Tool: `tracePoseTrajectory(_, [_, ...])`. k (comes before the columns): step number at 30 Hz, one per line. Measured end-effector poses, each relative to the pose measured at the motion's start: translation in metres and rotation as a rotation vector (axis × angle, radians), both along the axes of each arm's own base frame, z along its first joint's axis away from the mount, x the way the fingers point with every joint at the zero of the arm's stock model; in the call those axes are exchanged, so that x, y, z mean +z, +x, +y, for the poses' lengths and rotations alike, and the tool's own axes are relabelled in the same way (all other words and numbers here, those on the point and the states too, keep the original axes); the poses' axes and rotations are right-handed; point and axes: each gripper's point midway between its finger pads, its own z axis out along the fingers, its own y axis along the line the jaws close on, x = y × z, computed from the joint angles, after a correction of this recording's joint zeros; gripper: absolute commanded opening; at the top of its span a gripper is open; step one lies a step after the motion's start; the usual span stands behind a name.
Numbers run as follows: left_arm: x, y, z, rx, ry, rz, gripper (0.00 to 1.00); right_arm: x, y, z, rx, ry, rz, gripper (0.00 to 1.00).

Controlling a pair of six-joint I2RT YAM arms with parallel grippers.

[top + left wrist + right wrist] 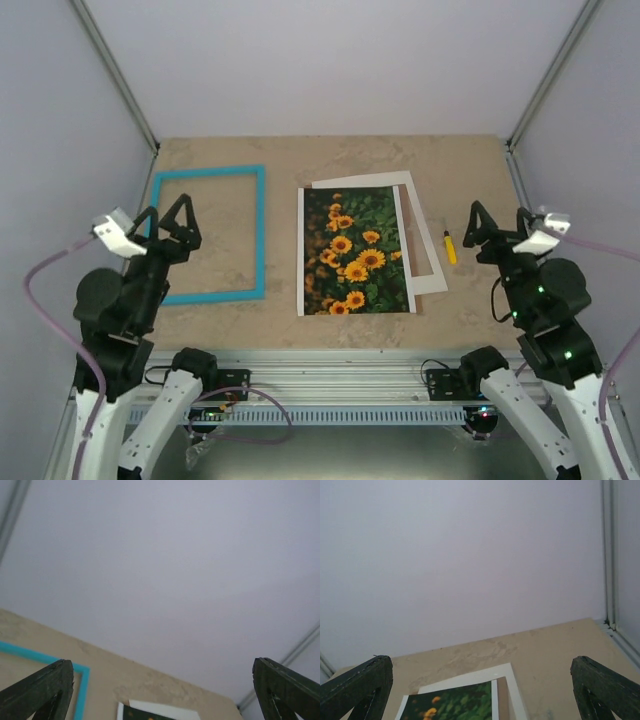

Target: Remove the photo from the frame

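The sunflower photo [356, 250] lies flat in the middle of the table, on top of the white mat [428, 262]. Its top edge shows in the left wrist view [150, 713] and the right wrist view [455, 705]. The turquoise frame [262, 235] lies empty to the left of it, with bare table showing through; its corner shows in the left wrist view [82, 680]. My left gripper [172, 218] is open and empty, raised over the frame's left side. My right gripper [497, 232] is open and empty, raised right of the mat.
A small yellow screwdriver [450, 246] lies on the table between the mat and my right gripper. White enclosure walls with metal corner posts [120, 80] stand around the table. The metal rail [330, 362] runs along the near edge.
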Motion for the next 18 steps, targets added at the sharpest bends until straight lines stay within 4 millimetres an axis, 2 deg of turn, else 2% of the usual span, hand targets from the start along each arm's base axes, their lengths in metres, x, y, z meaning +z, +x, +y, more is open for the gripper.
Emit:
tracePoseTrajectory(2, [0.003, -0.012, 0.009, 0.037, 0.015, -0.042, 0.99, 0.0, -0.009, -0.006, -0.016, 0.004, -0.025, 0.98])
tracePoseTrajectory(3, [-0.002, -0.015, 0.013, 0.056, 0.024, -0.051, 0.99, -0.003, -0.013, -0.009, -0.021, 0.007, -0.038, 0.98])
tracePoseTrajectory(7, [-0.048, -0.004, 0.017, 0.1, 0.088, 0.032, 0.99, -0.035, -0.013, -0.011, -0.031, -0.008, -0.014, 0.98])
tracePoseTrajectory(10, [-0.071, 0.008, 0.017, 0.116, 0.129, 0.113, 0.99, -0.056, -0.006, -0.009, -0.04, -0.026, 0.026, 0.98])
tracePoseTrajectory(14, [-0.082, 0.014, 0.016, 0.118, 0.149, 0.151, 0.99, -0.066, 0.003, -0.006, -0.041, -0.036, 0.044, 0.98])
tracePoseTrajectory(18, [-0.083, 0.015, 0.019, 0.133, 0.155, 0.159, 0.99, -0.07, 0.01, -0.003, -0.04, -0.048, 0.064, 0.97])
